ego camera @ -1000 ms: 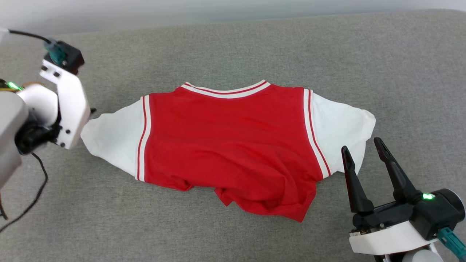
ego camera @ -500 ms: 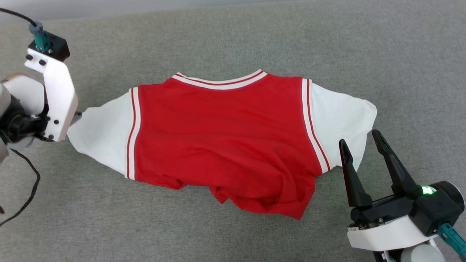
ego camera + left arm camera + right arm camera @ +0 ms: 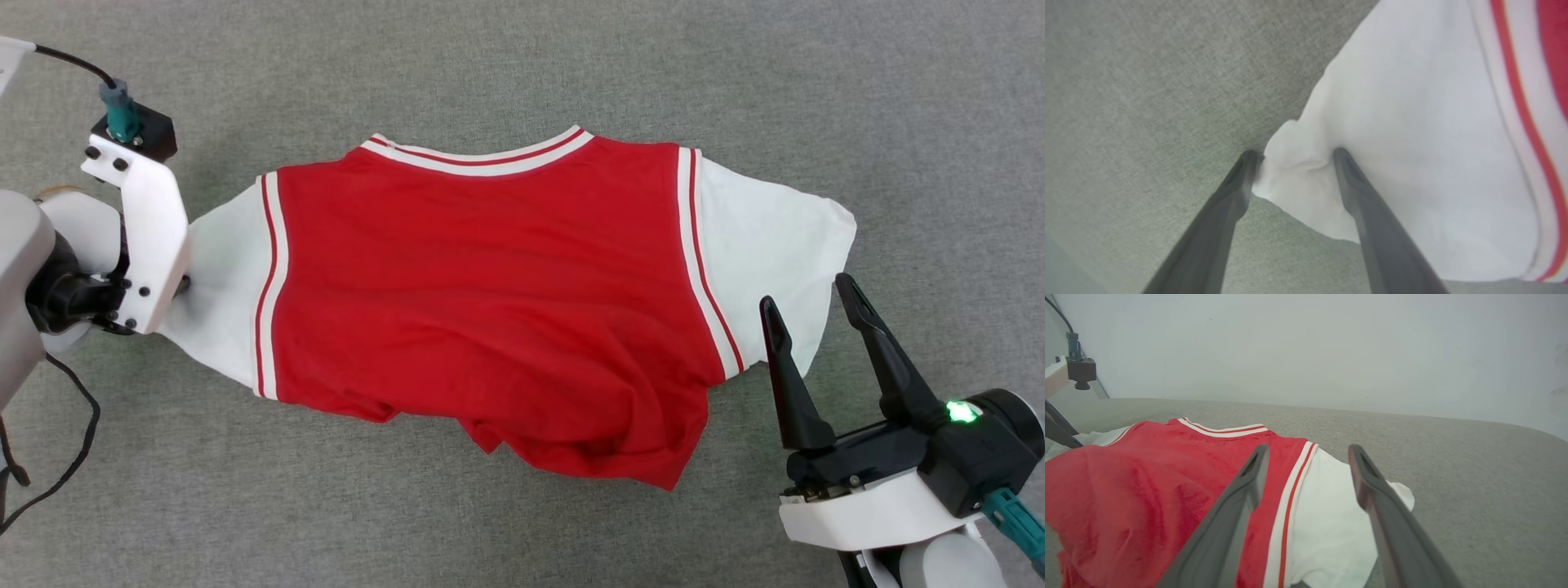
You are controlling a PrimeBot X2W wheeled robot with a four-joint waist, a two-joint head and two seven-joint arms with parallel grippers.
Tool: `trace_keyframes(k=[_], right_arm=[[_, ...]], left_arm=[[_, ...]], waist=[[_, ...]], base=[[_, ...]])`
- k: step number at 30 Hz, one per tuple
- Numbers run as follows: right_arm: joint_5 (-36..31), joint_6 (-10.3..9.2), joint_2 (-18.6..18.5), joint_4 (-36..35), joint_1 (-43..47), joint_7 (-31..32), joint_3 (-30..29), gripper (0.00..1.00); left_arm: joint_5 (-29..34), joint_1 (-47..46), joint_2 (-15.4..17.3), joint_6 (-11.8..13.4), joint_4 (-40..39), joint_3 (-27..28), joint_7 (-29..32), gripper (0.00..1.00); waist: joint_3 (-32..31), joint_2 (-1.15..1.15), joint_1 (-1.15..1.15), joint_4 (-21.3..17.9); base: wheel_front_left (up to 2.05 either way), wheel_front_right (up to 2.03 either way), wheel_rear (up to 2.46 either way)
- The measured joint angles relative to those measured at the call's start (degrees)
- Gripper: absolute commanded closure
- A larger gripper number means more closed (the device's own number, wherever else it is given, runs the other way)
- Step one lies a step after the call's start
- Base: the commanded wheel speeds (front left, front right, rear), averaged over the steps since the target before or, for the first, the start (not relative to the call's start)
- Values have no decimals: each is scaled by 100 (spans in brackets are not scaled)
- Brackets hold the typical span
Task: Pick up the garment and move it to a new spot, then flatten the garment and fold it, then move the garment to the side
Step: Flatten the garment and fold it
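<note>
The garment (image 3: 482, 286) lies spread on the grey cloth surface, plain red side up, with white sleeves out to both sides and a rumpled lower hem. My left gripper (image 3: 1294, 153) is down at the tip of the left sleeve (image 3: 1433, 143). It is open, with the sleeve's corner bunched between its two fingers. In the head view its white wrist bracket (image 3: 147, 237) covers the fingers. My right gripper (image 3: 807, 296) hovers open just in front of the right sleeve (image 3: 1331, 522), with nothing held between its fingers (image 3: 1237, 506).
The grey cloth surface (image 3: 522, 73) stretches all around the garment. A pale wall (image 3: 1306, 347) rises behind it. A black cable (image 3: 49, 457) loops down from my left arm at the left edge.
The head camera has tilted down, so the far edge has left the picture. My left gripper has come down at the left sleeve's tip. The right gripper has hardly moved.
</note>
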Motion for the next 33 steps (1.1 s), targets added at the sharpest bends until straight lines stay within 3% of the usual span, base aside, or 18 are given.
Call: trace_keyframes(k=[5, 12, 19, 24, 29, 33], right_arm=[[-27, 0, -114, 65, -46, 0, -63, 0], [-71, 0, -511, 132, -232, 0, -415, 0], [76, 0, -1430, 254, -774, 330, -627, 0], [693, 0, -2440, 419, -1404, 1461, -263, 0], [1973, 0, -3628, 659, -2173, 3077, 589, 0], [3050, 0, -4357, 710, -2688, 4493, 1351, 0]], left_arm=[[64, 53, -110, -121, 23, -62, -189, 100], [376, 176, -12, -261, -226, -138, -583, 100], [579, 177, 45, -282, -888, -131, -1001, 100], [666, 175, 97, -214, -1380, -119, -1094, 100], [782, 137, 132, -127, -1788, -114, -1102, 100], [854, 60, 114, -102, -1982, -110, -1117, 100]], waist=[[-139, 0, 0, 34], [-455, 0, 0, 106], [-848, 0, 0, 296], [-969, 0, 0, 478], [-892, 0, 0, 601], [-755, 0, 0, 681]], base=[[0, 0, 0], [0, 0, 0], [0, 0, 0], [0, 0, 0], [0, 0, 0], [0, 0, 0]])
